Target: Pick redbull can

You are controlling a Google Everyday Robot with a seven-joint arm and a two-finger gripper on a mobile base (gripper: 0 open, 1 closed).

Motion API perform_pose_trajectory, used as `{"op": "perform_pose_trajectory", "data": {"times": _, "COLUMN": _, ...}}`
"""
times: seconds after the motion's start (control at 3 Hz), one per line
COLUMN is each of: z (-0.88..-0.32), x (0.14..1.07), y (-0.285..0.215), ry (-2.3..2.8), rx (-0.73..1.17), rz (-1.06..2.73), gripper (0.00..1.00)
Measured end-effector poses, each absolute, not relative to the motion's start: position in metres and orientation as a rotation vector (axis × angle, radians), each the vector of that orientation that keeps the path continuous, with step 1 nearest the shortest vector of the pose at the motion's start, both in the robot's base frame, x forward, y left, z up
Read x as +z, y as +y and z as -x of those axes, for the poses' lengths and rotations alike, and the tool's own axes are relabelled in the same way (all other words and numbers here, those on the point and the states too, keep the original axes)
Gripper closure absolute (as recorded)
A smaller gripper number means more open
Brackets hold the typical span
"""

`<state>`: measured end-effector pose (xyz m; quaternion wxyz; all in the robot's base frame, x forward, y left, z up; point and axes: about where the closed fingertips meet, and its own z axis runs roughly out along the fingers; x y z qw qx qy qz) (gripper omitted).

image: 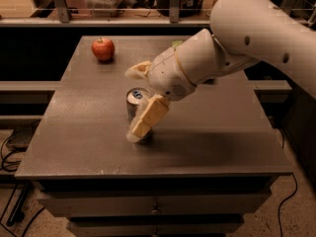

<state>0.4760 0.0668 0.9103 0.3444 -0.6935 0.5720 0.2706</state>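
Note:
The redbull can (134,97) stands upright near the middle of the dark grey table (74,127), with its silver top and blue tab showing. My gripper (132,104) has come in from the right and is open around the can. One tan finger (146,118) crosses the can's near side and hides most of its body. The other finger (138,70) sits behind the can on the far side. I cannot tell whether the fingers touch the can. The can rests on the table.
A red apple (102,49) sits at the table's far left. A small green thing (177,43) peeks out behind my arm at the far edge. Drawers (153,209) lie under the table's front. Cables (12,144) lie on the floor at left.

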Motion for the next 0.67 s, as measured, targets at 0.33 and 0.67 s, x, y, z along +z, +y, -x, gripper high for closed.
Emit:
{"op": "perform_pose_trajectory", "data": {"times": 0.33, "z": -0.4773, "x": 0.9068, "y": 0.072, "ry": 1.494, "rx": 0.721, "rz": 1.787, "gripper": 0.39}}
{"op": "perform_pose_trajectory", "data": {"times": 0.67, "z": -0.4792, "x": 0.9115, "y": 0.0698, "ry": 1.501, "rx": 0.708, "rz": 1.773, "gripper": 0.62}}
